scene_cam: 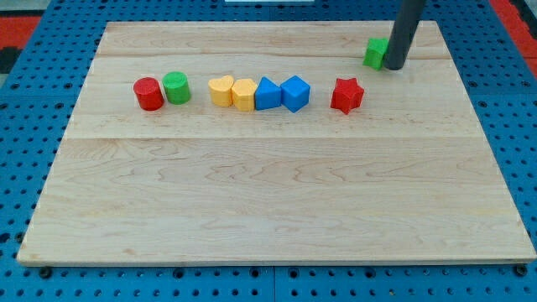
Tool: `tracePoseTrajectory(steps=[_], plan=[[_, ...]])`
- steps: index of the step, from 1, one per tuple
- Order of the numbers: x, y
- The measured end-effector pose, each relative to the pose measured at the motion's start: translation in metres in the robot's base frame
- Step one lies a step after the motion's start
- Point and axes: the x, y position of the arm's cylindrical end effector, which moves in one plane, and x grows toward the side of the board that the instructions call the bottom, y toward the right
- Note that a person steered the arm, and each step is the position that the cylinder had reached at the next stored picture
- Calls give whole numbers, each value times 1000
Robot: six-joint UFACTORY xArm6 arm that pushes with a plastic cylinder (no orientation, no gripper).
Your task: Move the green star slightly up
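Green, and partly hidden, the green star (375, 52) lies near the view's top right corner of the wooden board (268, 201), close to the board's top edge. Its right side is covered by the dark rod (406, 29), so only its left part shows and its points cannot be fully made out. My tip (394, 66) rests on the board at the star's right, touching it or just beside it; whether there is real contact cannot be told, since the rod overlaps the block. The rod rises from the tip toward the view's top, leaning slightly right, and leaves the frame. There is no claw to spread or press together: the arm ends in this plain rod, holding nothing.

Below the star and a little to the view's left sits the red star (346, 95), well apart from it. Further left runs a close row: a blue cube (295, 92), a blue block (267, 93) touching it whose shape is unclear, then a yellow block (244, 95) and a yellow heart (221, 90) pressed side by side. After a gap come a green cylinder (176, 87) and a red cylinder (148, 93), touching each other, at the row's left end.

The board lies on a blue perforated surface (25, 168).
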Motion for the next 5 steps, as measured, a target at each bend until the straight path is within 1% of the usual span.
tracePoseTrajectory(steps=[1,2,5], plan=[[21,-8],[21,-17],[-45,-14]])
